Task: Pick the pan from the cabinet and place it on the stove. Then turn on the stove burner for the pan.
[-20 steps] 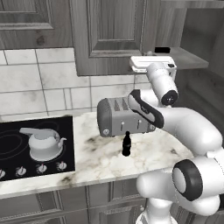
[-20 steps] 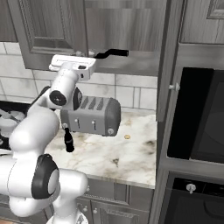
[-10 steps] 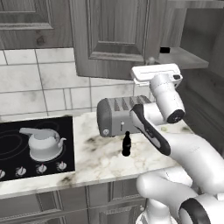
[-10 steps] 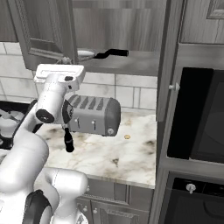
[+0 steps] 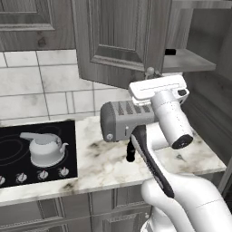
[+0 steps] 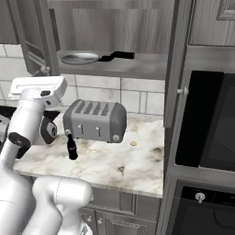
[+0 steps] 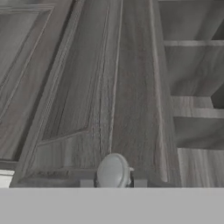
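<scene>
Arm reaches up from the base, forearm steep, wrist bent so the flat white hand lies level. The gripper (image 7: 113, 181) is clamped on the knob (image 7: 113, 171) of the cabinet door (image 7: 100, 87), fingertips (image 7: 86, 183) pinching it from both sides.

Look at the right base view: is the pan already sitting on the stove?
No, the pan lies on the shelf inside the open cabinet, above the toaster.

Base views flank arm, share toaster (image 5: 127, 120); hand view close on door knob (image 7: 113, 171).
</scene>
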You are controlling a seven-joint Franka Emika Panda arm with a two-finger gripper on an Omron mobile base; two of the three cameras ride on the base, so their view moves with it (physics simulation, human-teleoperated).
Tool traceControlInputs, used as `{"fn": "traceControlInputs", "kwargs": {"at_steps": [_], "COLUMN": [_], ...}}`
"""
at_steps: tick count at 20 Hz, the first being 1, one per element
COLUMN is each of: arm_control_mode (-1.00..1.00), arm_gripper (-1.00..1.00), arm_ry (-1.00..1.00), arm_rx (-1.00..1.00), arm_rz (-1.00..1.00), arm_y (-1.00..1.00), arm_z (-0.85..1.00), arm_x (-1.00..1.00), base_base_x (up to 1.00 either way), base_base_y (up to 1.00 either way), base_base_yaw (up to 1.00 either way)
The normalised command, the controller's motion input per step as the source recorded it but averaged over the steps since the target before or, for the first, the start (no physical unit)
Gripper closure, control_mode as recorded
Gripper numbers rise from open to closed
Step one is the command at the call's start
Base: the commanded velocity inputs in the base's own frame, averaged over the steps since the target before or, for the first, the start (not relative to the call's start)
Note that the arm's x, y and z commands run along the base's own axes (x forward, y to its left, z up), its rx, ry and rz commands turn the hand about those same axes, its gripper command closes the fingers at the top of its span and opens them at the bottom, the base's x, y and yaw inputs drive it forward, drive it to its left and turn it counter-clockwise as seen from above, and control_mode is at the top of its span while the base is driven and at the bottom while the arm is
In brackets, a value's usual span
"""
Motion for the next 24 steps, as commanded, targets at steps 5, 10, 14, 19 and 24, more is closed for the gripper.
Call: {"fn": "traceControlInputs", "kwargs": {"at_steps": [5, 10, 14, 19, 24], "arm_control_mode": [-1.0, -1.0, -1.0, -1.0, -1.0], "arm_gripper": [-1.0, -1.0, -1.0, -1.0, -1.0], "arm_ry": [-0.04, 0.0, 0.0, 0.02, 0.11], "arm_rx": [0.0, 0.01, 0.06, 0.07, 0.06], "arm_rz": [0.0, 0.01, 0.0, 0.02, 0.0], "arm_y": [0.15, -0.31, -0.87, -0.88, -0.7], "arm_z": [0.0, 0.0, 0.01, 0.08, 0.14], "arm_x": [-0.37, -0.35, -0.26, -0.14, -0.02], "base_base_x": [0.0, 0.0, 0.0, 0.0, 0.0], "base_base_y": [0.0, 0.0, 0.0, 0.0, 0.0], "base_base_yaw": [0.0, 0.0, 0.0, 0.0, 0.0]}}
